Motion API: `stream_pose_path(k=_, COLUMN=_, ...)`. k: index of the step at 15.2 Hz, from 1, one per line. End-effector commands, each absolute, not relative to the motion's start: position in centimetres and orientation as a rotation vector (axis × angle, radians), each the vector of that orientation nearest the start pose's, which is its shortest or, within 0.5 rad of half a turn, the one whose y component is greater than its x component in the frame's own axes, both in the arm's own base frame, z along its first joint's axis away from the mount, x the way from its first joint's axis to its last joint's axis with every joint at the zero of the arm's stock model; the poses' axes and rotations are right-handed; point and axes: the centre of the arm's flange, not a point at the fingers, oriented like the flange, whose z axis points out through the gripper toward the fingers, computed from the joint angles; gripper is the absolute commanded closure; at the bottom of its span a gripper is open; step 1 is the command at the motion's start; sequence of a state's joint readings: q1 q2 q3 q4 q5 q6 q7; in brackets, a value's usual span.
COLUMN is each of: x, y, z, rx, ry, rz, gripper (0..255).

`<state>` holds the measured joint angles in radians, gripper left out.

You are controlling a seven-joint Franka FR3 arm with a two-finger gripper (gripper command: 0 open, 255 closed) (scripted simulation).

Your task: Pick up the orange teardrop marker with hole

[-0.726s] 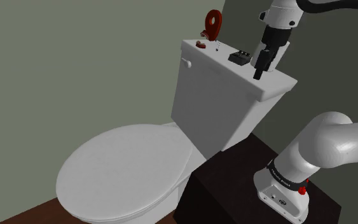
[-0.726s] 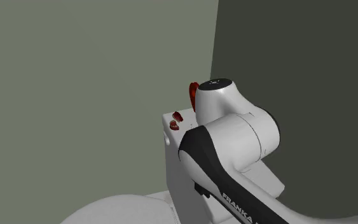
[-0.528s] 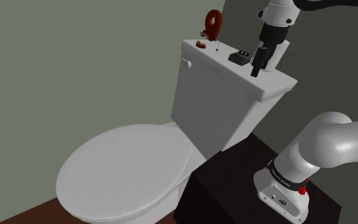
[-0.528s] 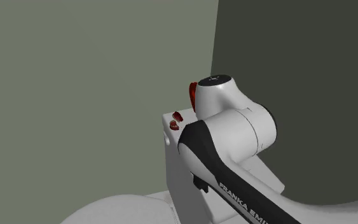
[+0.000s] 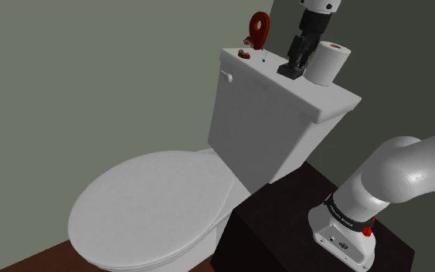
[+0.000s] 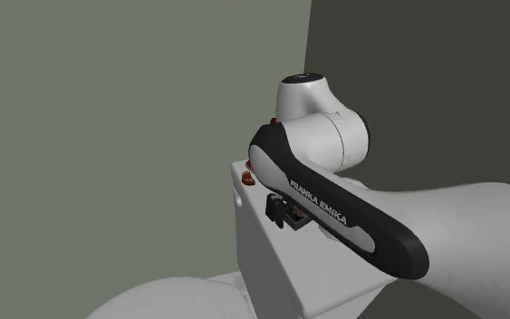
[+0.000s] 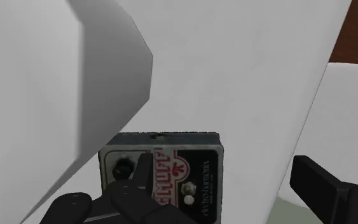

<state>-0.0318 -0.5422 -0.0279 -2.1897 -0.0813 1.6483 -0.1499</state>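
The orange-red teardrop marker with a hole stands upright at the far end of the white toilet tank lid. My black gripper hangs over the lid to the shoulder view's right of the marker, well apart from it, just above a small black pedal box. In the wrist view the fingers stand apart with nothing held, and the gripper is over the pedal box, which has red lettering and knobs. The arm hides the marker in the second exterior view.
A small red piece lies on the lid beside the marker, also seen at the lid's corner. A white toilet roll stands close to the gripper. The closed toilet seat lies below, and the dark stand at lower right.
The gripper has risen and moved toward the shoulder view's left, from in front of the toilet roll to above the pedal box. The roll is now uncovered.
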Motion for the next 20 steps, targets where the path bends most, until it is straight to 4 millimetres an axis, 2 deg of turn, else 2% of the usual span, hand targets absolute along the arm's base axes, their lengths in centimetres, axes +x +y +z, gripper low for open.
stream_pose_path(k=1, x=40.8, y=-4.4, z=59.6, rx=-3.197, ry=-0.134, rz=-0.024, gripper=0)
stream_pose_path(k=10, x=49.9, y=-9.3, z=63.1, rx=-3.157, ry=-0.017, rz=-0.169, gripper=0)
stream_pose_path(k=20, x=59.2, y=-15.7, z=67.6, rx=-3.101, ry=0.111, rz=-0.326, gripper=0)
